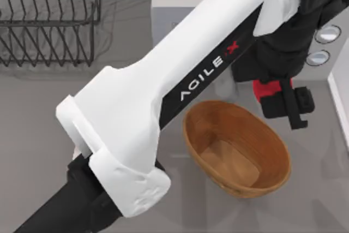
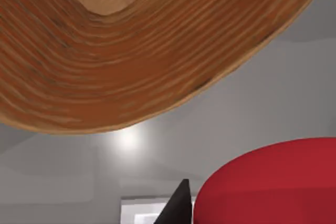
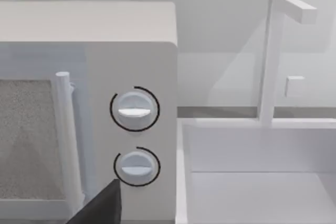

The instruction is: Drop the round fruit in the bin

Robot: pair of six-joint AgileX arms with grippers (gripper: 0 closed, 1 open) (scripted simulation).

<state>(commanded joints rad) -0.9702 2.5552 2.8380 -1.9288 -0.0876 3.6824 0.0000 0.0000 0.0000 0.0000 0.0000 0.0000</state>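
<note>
**Red fruit held beside the basket, not yet over it**

Nearest my top camera is the left arm's white forearm (image 1: pixel 163 107), crossing the view diagonally with "AGILE X" printed on its black side. At its far end the left gripper (image 1: pixel 281 102) pinches the round fruit (image 1: pixel 267 92), a red patch between dark fingers, hanging just beyond the far rim of the bin (image 1: pixel 240 154) toward the table's right. In the left wrist view the round fruit (image 2: pixel 273 182) bulges red against a dark fingertip (image 2: pixel 178 208), with the bin's ribbed wall (image 2: pixel 131 66) ahead.

To do this well, I'd bring the fruit over the lighter flat base before opening, and release low so it doesn't bounce off the sloping wall.

The right wrist view faces a white microwave (image 3: pixel 89 114) with two unmarked dials; I cannot tell how the right gripper's fingers are set. A grey wire rack (image 1: pixel 49 20) sits at far left.
</note>
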